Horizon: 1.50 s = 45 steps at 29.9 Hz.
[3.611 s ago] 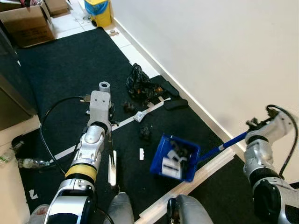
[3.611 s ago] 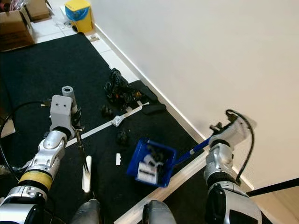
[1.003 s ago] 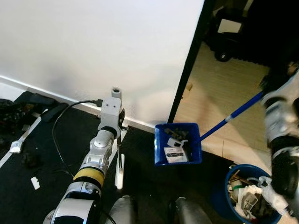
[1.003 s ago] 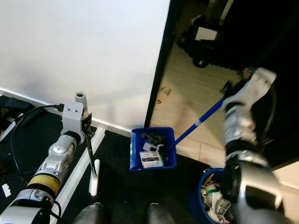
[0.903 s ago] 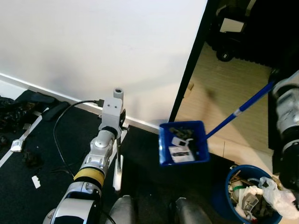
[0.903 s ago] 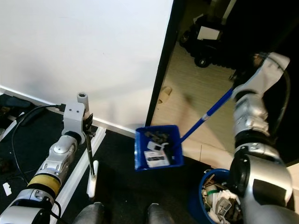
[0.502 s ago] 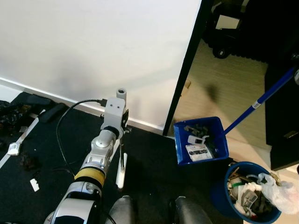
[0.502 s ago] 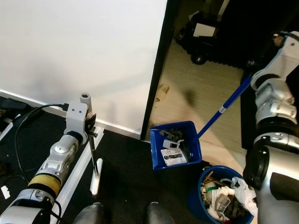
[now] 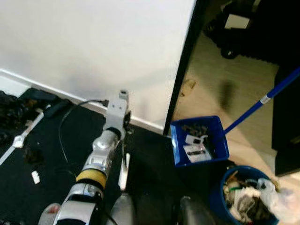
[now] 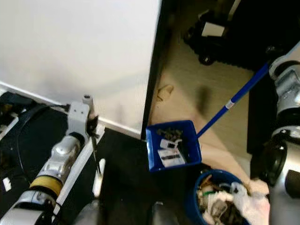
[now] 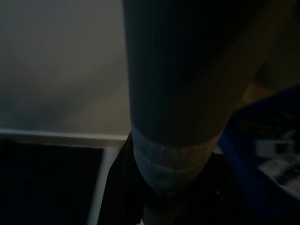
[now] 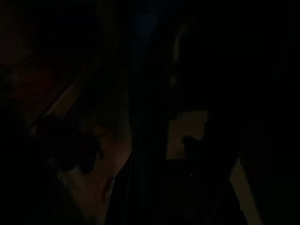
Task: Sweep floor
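One loaded blue dustpan [image 9: 199, 143] above bin [image 9: 243, 197]

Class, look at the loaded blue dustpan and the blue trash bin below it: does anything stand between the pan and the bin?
Nothing visible does. The blue dustpan hangs just above and beside the blue trash bin, whose open top is already heaped with rubbish.

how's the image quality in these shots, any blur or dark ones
Left eye view: slightly motion-blurred, bin smeared, dustpan readable. Right eye view: similar soft blur. Left wrist view: dim, a dark out-of-focus handle up close. Right wrist view: almost black, nothing clear.
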Motion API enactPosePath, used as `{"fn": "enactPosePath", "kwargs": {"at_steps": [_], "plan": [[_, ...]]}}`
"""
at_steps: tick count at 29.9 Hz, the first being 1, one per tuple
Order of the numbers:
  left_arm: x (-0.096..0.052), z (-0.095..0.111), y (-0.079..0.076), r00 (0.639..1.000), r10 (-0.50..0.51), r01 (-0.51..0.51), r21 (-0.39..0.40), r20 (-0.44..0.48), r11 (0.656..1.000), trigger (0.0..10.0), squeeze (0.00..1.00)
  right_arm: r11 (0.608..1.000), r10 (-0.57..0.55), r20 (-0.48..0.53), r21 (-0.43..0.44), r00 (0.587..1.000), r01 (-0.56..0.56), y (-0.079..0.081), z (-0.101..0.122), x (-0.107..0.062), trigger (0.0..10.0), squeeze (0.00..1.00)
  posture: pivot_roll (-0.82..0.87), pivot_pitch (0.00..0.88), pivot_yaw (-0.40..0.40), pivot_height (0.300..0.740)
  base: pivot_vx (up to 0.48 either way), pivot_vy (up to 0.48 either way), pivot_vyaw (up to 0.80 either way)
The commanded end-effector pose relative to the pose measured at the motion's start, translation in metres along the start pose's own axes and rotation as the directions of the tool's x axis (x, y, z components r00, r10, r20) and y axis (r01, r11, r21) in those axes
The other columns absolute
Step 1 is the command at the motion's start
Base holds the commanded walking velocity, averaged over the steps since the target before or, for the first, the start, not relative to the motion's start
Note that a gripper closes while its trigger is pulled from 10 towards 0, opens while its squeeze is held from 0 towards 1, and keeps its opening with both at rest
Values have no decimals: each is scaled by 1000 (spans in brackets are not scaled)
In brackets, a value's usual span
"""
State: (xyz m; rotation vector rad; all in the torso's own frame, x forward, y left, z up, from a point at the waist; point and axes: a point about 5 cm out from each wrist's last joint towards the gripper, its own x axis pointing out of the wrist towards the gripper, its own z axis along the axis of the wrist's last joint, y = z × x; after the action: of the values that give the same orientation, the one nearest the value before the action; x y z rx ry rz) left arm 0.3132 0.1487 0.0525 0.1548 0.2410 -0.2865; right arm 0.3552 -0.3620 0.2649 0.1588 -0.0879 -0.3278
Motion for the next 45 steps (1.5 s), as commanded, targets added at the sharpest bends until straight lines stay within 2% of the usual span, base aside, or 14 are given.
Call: {"fn": "enactPosePath", "kwargs": {"at_steps": [1,9,10,19,40,45], "plan": [[1,9,3,999,0,-1,9,34,1000,10000,0,1000,7,67,3,998,-7,2,22,0,10000,0,20,19,-55,740,0,-480,0],[0,8,2,1000,-4,4,7,31,1000,10000,0,1000,17,77,20,997,-18,3,34,-1,10000,0,16,23,-58,740,0,-480,0],[-1,6,3,1000,2,-1,-29,26,1000,10000,0,1000,17,79,22,997,-19,3,36,-1,10000,0,16,24,-59,740,0,0,0],[-2,3,4,1000,10,-9,-53,14,999,10000,0,1000,11,54,20,998,-12,3,30,-2,10000,0,15,21,-62,740,0,0,0],[-2,3,1,1000,-6,6,-60,0,998,10000,0,1000,-18,46,4,999,18,-3,29,-5,10000,0,13,17,-56,740,-437,0,0],[-1,2,3,1000,2,-3,-59,-19,998,10000,0,1000,-30,56,-3,998,31,-5,32,-6,10000,0,13,21,-55,740,0,0,0]]}}
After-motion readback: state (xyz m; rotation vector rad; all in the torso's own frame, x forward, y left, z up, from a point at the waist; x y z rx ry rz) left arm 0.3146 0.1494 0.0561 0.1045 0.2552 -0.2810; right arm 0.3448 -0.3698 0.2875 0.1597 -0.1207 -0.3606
